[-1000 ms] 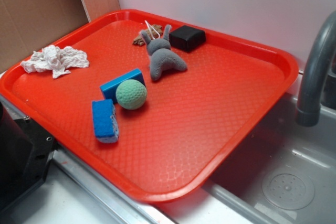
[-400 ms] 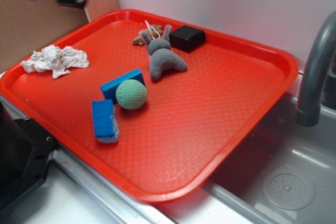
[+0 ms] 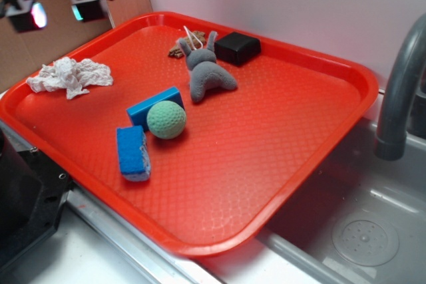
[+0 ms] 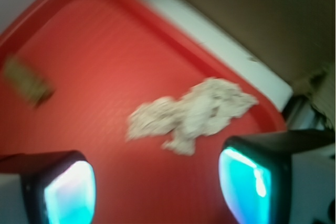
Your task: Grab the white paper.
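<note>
The white paper [image 3: 69, 75] is a crumpled wad lying at the left corner of the red tray [image 3: 313, 58]. My gripper [image 3: 58, 12] hangs in the air above and behind it, at the top left of the exterior view, open with nothing between its fingers. In the blurred wrist view the white paper [image 4: 192, 113] lies on the tray [image 4: 94, 61] ahead of the gripper [image 4: 157, 190], between the lines of the two lit pads [image 4: 71, 192] and well below them.
On the tray are a grey plush toy [image 3: 206, 74], a black block [image 3: 237, 48], a green ball [image 3: 166, 120], two blue sponges [image 3: 133, 153] and a small brown item [image 3: 177, 50]. Cardboard [image 3: 46, 18] stands behind the left rim. A sink with faucet [image 3: 399, 91] lies right.
The gripper has come into the exterior view from the top left and has moved down and left toward the paper. Nothing on the tray has moved.
</note>
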